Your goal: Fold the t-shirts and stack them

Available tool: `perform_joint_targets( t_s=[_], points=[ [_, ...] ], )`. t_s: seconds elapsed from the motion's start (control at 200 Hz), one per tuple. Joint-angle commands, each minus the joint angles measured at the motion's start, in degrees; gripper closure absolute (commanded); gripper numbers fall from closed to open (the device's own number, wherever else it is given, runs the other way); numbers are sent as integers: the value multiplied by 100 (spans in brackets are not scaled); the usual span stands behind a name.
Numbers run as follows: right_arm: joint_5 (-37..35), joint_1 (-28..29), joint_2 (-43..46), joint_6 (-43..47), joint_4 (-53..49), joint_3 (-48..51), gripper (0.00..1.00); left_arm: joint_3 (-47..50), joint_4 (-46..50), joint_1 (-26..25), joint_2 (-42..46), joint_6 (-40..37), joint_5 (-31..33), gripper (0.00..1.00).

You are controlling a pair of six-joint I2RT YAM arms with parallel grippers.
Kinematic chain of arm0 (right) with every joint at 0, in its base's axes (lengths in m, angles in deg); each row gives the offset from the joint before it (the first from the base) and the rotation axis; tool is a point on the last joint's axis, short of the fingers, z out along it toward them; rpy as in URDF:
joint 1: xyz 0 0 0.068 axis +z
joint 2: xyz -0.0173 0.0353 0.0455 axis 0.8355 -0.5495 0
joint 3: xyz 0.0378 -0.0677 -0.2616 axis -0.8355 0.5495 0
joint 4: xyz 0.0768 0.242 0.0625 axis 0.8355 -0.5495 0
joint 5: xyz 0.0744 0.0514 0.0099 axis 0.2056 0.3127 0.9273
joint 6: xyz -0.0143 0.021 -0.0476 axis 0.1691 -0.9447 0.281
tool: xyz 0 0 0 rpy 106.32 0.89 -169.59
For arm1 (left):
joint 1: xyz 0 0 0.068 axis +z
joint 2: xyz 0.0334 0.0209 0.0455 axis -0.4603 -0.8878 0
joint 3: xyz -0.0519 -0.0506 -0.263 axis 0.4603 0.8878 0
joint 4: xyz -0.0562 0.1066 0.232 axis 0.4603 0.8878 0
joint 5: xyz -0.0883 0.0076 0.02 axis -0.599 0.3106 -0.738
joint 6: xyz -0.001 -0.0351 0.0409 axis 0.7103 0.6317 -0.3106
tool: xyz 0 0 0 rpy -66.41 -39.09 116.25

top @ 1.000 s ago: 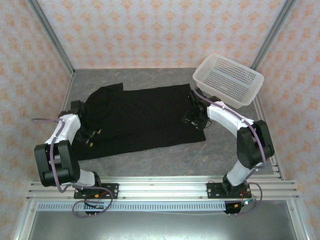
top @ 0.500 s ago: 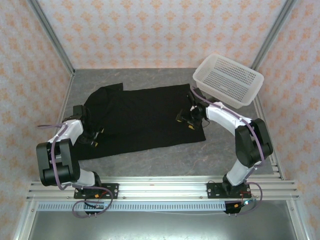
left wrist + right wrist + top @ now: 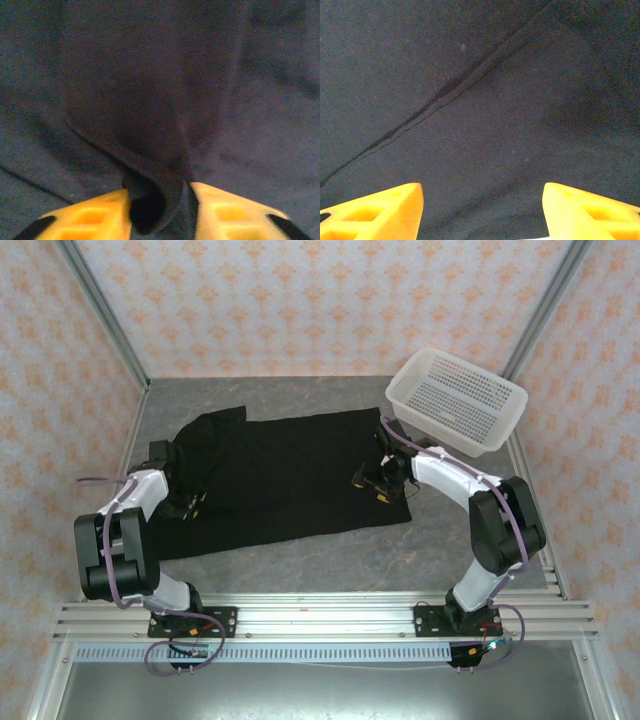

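Since a second ago my right jaws have slid inward from the shirt's right hem. They now hang partly open, holding nothing, over flat cloth beside a seam. The left jaws are closing on a small ridge of the t-shirt (image 3: 280,475), which lies spread, plain black side up, on the tabletop (image 3: 330,555). If I lift with the left alone, I expect the shirt to skew or the shallow pinch to slip out.

The worktop (image 3: 300,565) has a grey, mottled surface. Walls (image 3: 320,300) enclose its left, far and right edges, each with pale pink wallpaper bearing a repeating orange floral motif. Aluminium posts (image 3: 100,310) rise from both far corners. A slotted aluminium rail (image 3: 320,617) runs along the near edge. Lighting is even.
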Motion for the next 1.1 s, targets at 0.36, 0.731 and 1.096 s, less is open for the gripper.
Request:
perform_joint_targets(
  t_s=[0.36, 0.731, 1.096],
  points=[
    [-87, 28, 3, -143, 16, 52, 38, -1181, 580, -717, -671, -284, 671, 99],
    [-135, 18, 16, -171, -35, 74, 40, -1854, 797, -1107, -956, -772, 844, 100],
    [-130, 14, -1, -187, -114, 65, 41, -2907, 1354, -1832, -1827, -1748, 1322, 100]
  ],
)
